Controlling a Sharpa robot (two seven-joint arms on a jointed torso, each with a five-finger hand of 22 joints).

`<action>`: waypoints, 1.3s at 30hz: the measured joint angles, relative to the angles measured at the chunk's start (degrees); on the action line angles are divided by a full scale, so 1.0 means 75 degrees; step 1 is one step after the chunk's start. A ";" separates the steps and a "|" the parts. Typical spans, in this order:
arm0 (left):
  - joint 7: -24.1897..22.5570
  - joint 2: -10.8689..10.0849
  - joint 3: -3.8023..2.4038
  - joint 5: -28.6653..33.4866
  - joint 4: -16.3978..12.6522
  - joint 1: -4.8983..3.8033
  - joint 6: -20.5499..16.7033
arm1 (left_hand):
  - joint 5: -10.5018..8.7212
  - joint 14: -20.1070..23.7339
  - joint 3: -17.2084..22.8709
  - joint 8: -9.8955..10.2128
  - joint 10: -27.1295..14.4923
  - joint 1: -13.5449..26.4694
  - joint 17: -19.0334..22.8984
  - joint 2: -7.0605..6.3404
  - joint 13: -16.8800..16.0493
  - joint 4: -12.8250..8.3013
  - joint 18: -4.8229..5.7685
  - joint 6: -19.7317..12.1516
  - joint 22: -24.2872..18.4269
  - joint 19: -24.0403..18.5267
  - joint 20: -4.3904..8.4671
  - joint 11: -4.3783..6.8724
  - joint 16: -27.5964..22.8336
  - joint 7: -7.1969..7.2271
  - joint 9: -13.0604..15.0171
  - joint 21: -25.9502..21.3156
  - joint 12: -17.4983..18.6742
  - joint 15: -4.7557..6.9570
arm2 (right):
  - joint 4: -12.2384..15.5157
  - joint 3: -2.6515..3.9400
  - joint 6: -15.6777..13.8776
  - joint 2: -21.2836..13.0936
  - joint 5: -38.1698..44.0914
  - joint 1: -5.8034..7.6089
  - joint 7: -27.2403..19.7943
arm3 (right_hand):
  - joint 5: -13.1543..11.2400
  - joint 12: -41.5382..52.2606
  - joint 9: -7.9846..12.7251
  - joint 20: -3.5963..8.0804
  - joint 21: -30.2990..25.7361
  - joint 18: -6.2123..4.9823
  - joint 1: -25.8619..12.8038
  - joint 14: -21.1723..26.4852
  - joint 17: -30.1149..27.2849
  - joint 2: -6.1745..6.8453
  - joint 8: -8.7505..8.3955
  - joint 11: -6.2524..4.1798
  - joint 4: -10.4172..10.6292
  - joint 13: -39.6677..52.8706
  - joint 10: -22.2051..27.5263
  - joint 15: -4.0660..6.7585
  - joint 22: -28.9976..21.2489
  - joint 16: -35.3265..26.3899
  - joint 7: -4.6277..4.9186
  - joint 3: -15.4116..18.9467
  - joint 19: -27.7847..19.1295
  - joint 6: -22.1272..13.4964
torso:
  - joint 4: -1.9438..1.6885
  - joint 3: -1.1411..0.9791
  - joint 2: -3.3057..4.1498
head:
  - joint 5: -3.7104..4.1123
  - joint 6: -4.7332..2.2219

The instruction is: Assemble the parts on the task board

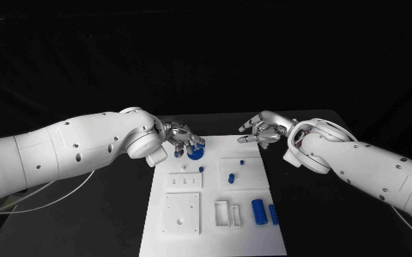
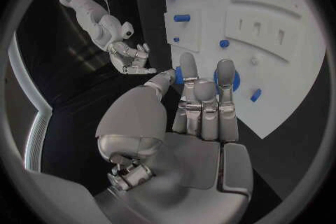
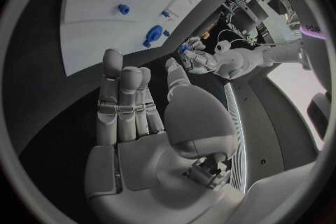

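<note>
board: white task board (image 1: 215,209) flat mid-tabletop (image 1: 94,209), long side running away from the robot
left hand: left hand (image 1: 183,140) over the board's far left corner, fingers (image 2: 225,75) in the air above a round blue disc (image 1: 196,152); the left wrist view shows the disc (image 2: 233,80) behind the fingertips and a blue piece beside the thumb. It grips the blue piece, not the disc
right hand: right hand (image 1: 262,131) at the far right corner of the board, hovering just off its edge, fingers loosely curled and apart, holding nothing; right wrist view shows the palm (image 3: 140,117) bare
loose parts: small blue peg (image 1: 201,169) just nearer than the disc; short blue pin (image 1: 231,178) and a tiny stud (image 1: 242,163) on the raised right plate
near right: two blue cylinders side by side, the large one (image 1: 258,210) and a slimmer one (image 1: 273,214), next to white slotted blocks (image 1: 227,214)
near left: white square plate (image 1: 182,212) with holes, slotted plate (image 1: 184,181) beyond it
</note>
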State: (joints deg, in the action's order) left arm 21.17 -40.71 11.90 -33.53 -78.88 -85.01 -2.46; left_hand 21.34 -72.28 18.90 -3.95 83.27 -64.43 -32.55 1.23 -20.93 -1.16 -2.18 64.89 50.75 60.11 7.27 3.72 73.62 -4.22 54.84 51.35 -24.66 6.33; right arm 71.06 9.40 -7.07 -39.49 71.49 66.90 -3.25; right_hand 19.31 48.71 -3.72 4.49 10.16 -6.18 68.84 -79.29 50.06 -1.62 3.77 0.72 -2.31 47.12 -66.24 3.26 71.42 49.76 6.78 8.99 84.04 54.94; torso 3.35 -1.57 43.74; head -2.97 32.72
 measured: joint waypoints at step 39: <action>0.1775 -0.0867 0.0260 -0.2311 -0.0857 0.0021 0.0699 | 0.0165 -0.0525 0.0020 0.0020 0.0096 0.0171 -0.1033 -0.0045 -0.0128 -0.0104 -0.0001 0.0143 0.1642 0.0833 0.0067 0.0011 0.0030 0.0016 -0.0057 -0.1542 0.0117 0.0056 | -0.1272 0.0462 -0.0381 -0.0200 -0.2314 0.0051 -0.1000 | 0.0917 -0.6028 0.0012 -0.1355 -0.0797 0.0177 -0.0209 0.1240 -0.6194 -0.0290 0.0000 0.0695 0.0225 -0.5820 -0.0423 -0.1217 -0.9006 -0.6150 0.0119 -0.0690 -0.2911 0.0586 | -0.0018 -0.0006 0.0020 | -0.0350 0.0414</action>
State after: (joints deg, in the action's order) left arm 34.48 -47.21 13.84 -50.86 -85.31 -84.85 2.78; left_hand 22.58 -76.21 19.05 -3.79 83.99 -63.16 -40.30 0.89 -21.89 -1.94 -2.19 65.96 63.07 66.36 7.78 3.80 73.84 -4.11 54.41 39.78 -23.79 6.75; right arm 61.53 12.86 -9.93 -40.99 54.14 67.28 -10.75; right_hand 26.19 3.50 -3.63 -5.68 4.18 -4.85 67.27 -69.99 3.61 -3.79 3.77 5.94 -0.62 3.47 -69.41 -5.87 3.87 3.64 7.67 3.82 62.20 59.33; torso 3.21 -1.61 43.88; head -5.60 35.82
